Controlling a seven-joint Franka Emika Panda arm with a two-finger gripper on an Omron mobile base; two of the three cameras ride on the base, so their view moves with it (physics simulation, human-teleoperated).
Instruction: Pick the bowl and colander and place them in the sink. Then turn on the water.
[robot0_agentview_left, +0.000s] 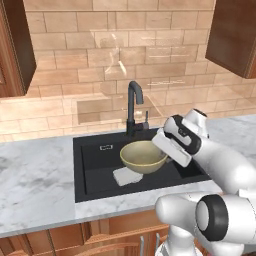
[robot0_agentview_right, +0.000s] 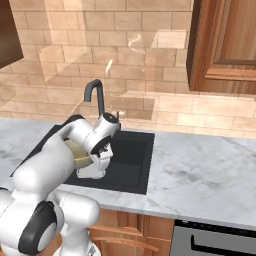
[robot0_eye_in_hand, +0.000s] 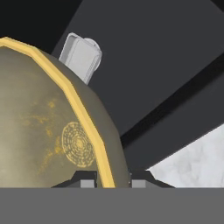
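The yellow-tan bowl (robot0_agentview_left: 143, 156) with a golden rim sits upright over the black sink (robot0_agentview_left: 90, 170), in front of the faucet (robot0_agentview_left: 134, 107). My gripper (robot0_agentview_left: 165, 154) is at the bowl's right side, shut on its rim. In the hand view the golden rim of the bowl (robot0_eye_in_hand: 52, 131) runs down between the two dark tips of the gripper (robot0_eye_in_hand: 113, 180). From the right, the gripper (robot0_agentview_right: 94, 159) grips the bowl (robot0_agentview_right: 76, 151) above the sink (robot0_agentview_right: 135, 165). Whether the bowl rests on the basin floor I cannot tell. The colander is on the basin floor.
The colander, a small pale grey rectangular piece (robot0_agentview_left: 126, 176), lies on the basin floor under the bowl's left edge, also (robot0_eye_in_hand: 81, 56). Marble counter (robot0_agentview_left: 35, 175) surrounds the sink, wide on the right (robot0_agentview_right: 200, 170). Wall cabinets (robot0_agentview_right: 225, 45) hang above, with an oven front (robot0_agentview_right: 215, 240) below.
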